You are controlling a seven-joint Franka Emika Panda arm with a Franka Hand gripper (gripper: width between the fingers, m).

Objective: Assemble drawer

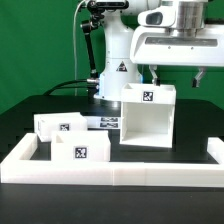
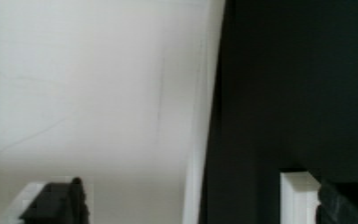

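Over the table, exterior view: I log the gripper wide open, empty, above the case; back tray and front tray lie apart from it. Wrist view: case edge between fingers (one landing on it could shove the case).

The case, the back tray and the front tray are showing as smooth, matte white plastic. The table is looking flat matt black, while the arm's white shell is catching a faint gloss.
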